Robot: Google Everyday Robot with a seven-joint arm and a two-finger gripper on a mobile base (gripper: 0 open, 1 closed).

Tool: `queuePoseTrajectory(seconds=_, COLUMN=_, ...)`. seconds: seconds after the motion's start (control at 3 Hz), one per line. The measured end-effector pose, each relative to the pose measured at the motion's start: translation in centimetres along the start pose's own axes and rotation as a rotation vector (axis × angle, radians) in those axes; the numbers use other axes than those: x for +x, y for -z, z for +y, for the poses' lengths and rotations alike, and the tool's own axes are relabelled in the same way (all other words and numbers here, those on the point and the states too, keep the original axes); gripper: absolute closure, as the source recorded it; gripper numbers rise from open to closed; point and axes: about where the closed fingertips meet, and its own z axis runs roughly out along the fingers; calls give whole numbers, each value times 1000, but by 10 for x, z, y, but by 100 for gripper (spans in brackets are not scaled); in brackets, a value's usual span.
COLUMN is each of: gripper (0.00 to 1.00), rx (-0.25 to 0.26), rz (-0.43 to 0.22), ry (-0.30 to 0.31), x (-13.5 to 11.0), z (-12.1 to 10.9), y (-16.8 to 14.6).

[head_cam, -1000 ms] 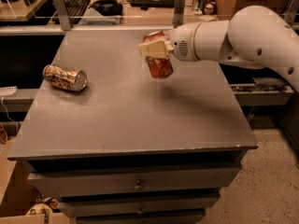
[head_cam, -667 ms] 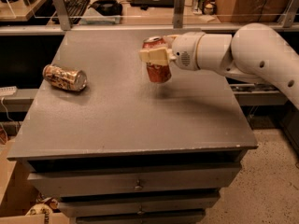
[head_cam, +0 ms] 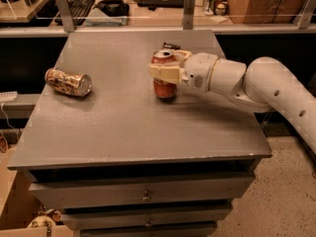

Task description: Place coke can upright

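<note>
The coke can [head_cam: 164, 88], red-orange with a silver top, stands upright on the grey table top [head_cam: 133, 127] near its middle. My gripper [head_cam: 167, 69] reaches in from the right on a white arm [head_cam: 266, 83]. Its cream fingers [head_cam: 165, 73] wrap around the can's upper half and are opening. The can's base looks to rest on the table.
A brown-and-gold patterned can [head_cam: 68, 81] lies on its side at the table's left. A small black wrapper [head_cam: 171, 46] lies just behind the coke can. Drawers [head_cam: 143, 194] sit under the top. A desk with a keyboard [head_cam: 79, 4] is behind.
My gripper has moved down with the coke can. The can has turned from tilted to upright and come down onto the table.
</note>
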Motion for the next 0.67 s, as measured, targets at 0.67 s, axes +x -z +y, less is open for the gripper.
queuePoseTrajectory(seconds=0.67, gripper=28, rx=-9, rz=-60, ry=-34, x=17, z=5, y=8)
